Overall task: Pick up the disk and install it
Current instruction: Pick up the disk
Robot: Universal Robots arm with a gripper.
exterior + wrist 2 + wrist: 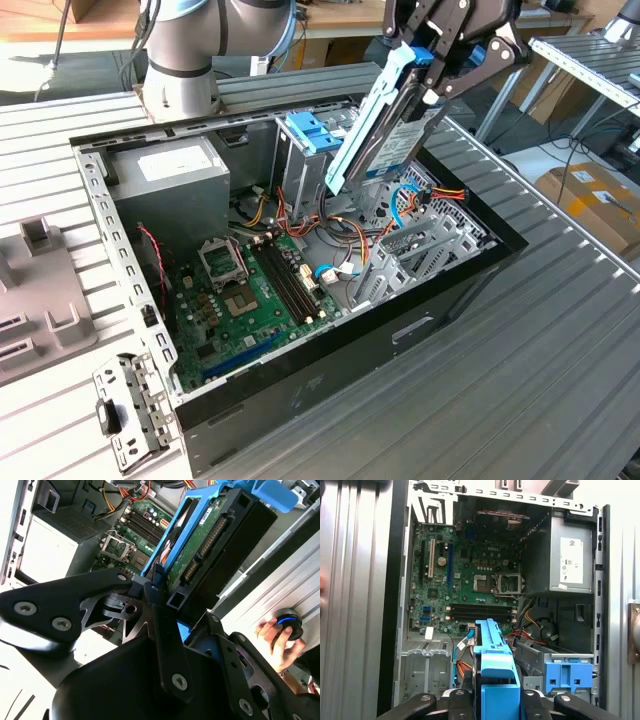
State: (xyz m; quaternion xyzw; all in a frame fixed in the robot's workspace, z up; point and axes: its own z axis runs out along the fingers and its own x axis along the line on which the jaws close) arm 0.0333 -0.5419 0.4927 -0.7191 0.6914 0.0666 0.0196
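So the gripper (pixel 430 70) is clamped on the top end of the disk (pixel 385 130), with its black fingers (pixel 159 605) pinching the blue carrier from both sides. The disk hangs tilted in the upper middle of the exterior view. The gripped end is up toward the exterior view's right and the low end points down into the open computer case (pixel 350 340). That low end sits just beside the paler blue bracket (pixel 310 130); can't tell if they touch. Under it there's a tangle of cables (pixel 340 235), then the green motherboard (pixel 250 290). The grey power supply (pixel 170 180) is on the exterior view's left. In the second wrist view a person's hand (pixel 274 636) rests on a round knob (pixel 289 622).
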